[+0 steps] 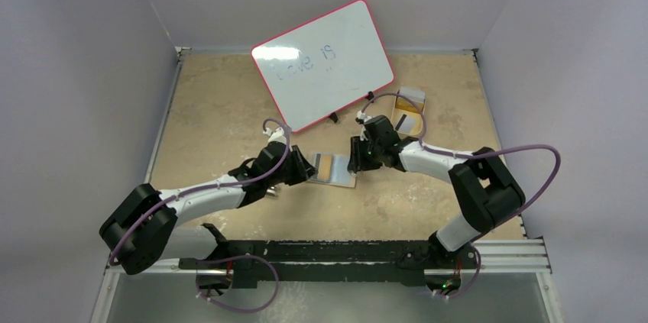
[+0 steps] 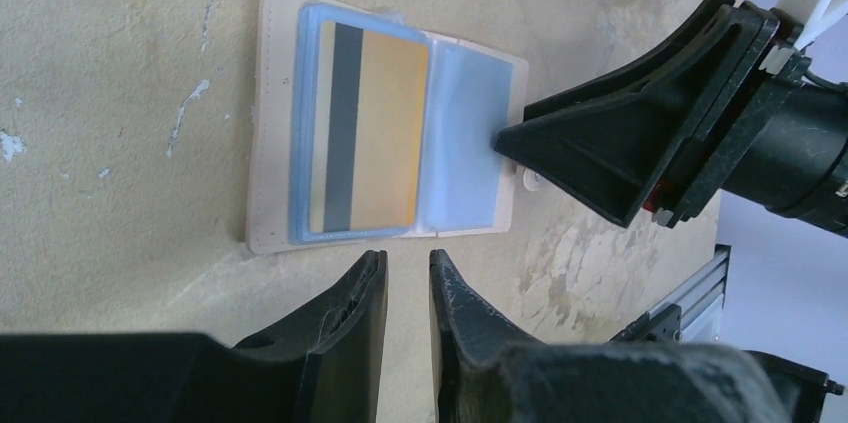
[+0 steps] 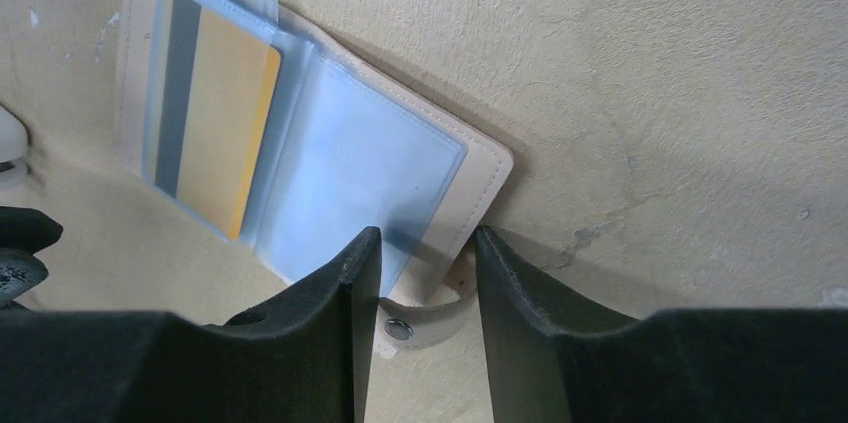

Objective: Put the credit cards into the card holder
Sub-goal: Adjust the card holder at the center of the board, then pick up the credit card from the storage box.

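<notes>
The card holder [image 1: 334, 169] lies open and flat on the table between my two grippers. An orange credit card [image 2: 365, 138] with a dark stripe sits in its left clear sleeve [image 3: 215, 123]; the right sleeve [image 2: 470, 138] looks empty. My left gripper [image 2: 408, 261] hovers over the holder's left edge, jaws a narrow gap apart with nothing between them. My right gripper [image 3: 428, 238] is open, straddling the holder's right edge, with the snap-button tab [image 3: 420, 318] between its fingers. One fingertip [image 3: 365, 243] overlaps the empty sleeve. More pale cards [image 1: 407, 119] lie at the back right.
A tan rectangular tray [image 1: 391, 101] holds those cards, behind my right arm. A red-rimmed whiteboard [image 1: 325, 63] stands propped at the back centre. Grey walls close in the table on three sides. A metal rail [image 1: 367, 250] runs along the near edge.
</notes>
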`<state>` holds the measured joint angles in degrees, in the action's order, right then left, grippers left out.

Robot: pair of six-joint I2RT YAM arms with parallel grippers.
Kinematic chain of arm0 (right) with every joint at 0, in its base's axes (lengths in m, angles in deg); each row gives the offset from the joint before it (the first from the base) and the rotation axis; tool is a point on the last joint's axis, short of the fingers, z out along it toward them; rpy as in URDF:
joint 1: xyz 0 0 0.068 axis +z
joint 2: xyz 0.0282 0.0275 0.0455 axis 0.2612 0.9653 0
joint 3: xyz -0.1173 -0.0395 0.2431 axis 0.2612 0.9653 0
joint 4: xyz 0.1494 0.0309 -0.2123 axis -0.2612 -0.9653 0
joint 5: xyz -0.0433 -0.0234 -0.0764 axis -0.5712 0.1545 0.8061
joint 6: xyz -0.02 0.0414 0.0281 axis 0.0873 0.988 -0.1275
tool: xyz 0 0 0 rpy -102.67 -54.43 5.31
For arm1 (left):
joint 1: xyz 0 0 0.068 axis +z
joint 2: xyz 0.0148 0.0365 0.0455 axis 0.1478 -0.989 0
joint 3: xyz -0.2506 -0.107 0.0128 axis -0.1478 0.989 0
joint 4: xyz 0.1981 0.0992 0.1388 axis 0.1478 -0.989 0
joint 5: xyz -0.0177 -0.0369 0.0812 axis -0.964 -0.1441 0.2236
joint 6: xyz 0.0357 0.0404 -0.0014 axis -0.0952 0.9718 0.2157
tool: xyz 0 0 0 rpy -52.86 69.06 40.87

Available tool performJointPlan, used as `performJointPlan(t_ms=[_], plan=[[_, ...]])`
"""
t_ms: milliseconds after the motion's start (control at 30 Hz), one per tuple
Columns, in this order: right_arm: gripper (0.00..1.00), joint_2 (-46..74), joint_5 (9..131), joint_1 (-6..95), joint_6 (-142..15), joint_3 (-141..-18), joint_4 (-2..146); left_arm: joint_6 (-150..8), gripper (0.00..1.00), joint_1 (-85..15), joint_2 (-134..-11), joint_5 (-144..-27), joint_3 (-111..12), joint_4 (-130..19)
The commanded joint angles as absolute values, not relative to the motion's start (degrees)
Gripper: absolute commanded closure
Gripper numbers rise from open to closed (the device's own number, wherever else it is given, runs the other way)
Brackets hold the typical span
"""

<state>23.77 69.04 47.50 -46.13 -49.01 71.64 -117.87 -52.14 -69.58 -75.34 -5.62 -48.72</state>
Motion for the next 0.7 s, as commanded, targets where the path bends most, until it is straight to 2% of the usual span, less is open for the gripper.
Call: performJointPlan(t_ms=[0, 100, 300, 433, 600, 667], plan=[[0.55, 20.36, 67.72, 47.84, -44.59, -49.89, 69.92, -117.64, 0.79, -52.46, -69.16, -76.24, -8.63, -47.04], [0.5, 17.26, 69.64, 47.75, -45.53, -53.61, 65.99, -117.61, 0.78, -52.51, -68.32, -76.58, -8.83, -47.23], [0.48, 14.97, 81.09, 46.94, -55.36, -62.17, 63.15, -114.68, 0.63, -52.5, -63.47, -76.05, -11.31, -52.13], [0.49, 15.92, 87.64, 45.68, -65.57, -66.55, 64.87, -111.42, 0.44, -52.49, -58.72, -75.21, -14.18, -58.28], [0.48, 18.09, 96.12, 42.54, -79.98, -70.19, 67.15, -106.9, 0.39, -52.47, -52.61, -73.34, -18.16, -66.93], [0.48, 19.34, 93.98, 38.34, -83.53, -71.82, 67.14, -105.27, 0.38, -52.49, -50.21, -71.86, -19.48, -70.82]])
